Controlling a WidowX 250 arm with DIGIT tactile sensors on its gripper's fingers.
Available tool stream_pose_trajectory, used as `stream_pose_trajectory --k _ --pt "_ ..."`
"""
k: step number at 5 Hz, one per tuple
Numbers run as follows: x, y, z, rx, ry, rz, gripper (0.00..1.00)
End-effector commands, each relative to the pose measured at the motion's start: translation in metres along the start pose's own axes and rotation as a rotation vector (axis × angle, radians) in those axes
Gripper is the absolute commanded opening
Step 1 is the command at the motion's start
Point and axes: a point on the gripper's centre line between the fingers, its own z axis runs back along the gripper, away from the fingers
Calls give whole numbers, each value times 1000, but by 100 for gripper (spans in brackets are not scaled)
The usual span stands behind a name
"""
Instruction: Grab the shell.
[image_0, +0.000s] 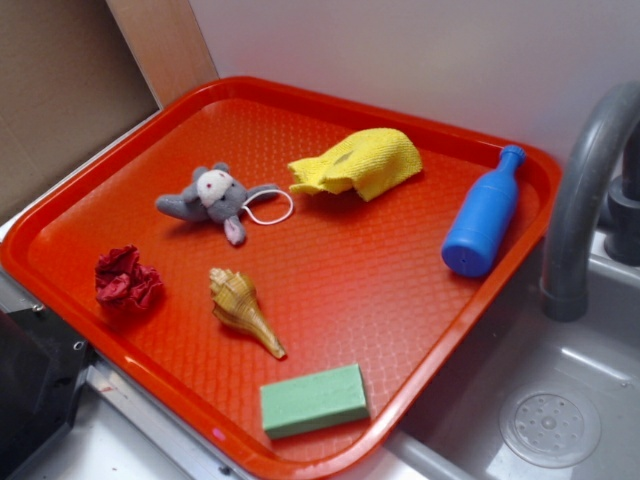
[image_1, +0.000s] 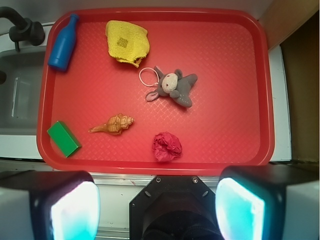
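Shell (image_0: 243, 307) lying flat on the red tray (image_0: 90, 205), knobby wide end toward the tray's middle and pointed tail aimed at the near rim in the exterior view; from the wrist camera, shell (image_1: 114, 124) at roughly 8 o'clock from the tray centre, tail pointing toward 9 o'clock. Bare tray surface all around it, touching nothing. Dark red wad (image_0: 127, 281) near the shell, at its 9 o'clock in the exterior view, with a clear gap between. Green sponge block (image_0: 314, 399) at the shell's 5 o'clock there, close to the tail tip but apart, and sitting just inside the near rim. Grey plush mouse (image_0: 214, 199) with a white loop at 12 o'clock from the shell, well apart. Yellow cloth (image_0: 358, 161) and blue bottle (image_0: 484, 213) farther off near the far rim, at 1 and 2 o'clock, the bottle just beside the raised edge next to the sink (image_0: 560, 400) and the grey faucet (image_0: 580, 190). Widest open stretch of tray at the shell's 3 o'clock in the exterior view. Tool (image_1: 157, 210) held outside the near tray rim in the wrist view, spread wide apart with both pale fingers (image_1: 75, 210) at the bottom corners, nothing between them, well apart from the shell.
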Motion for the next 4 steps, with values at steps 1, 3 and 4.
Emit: stream_pose_trajectory --k 1,3,4 --pt "0 0 0 0 0 0 100" --pt "13 -51 -15 -24 -35 169 100" --pt "17 -71 -39 14 -118 356 100"
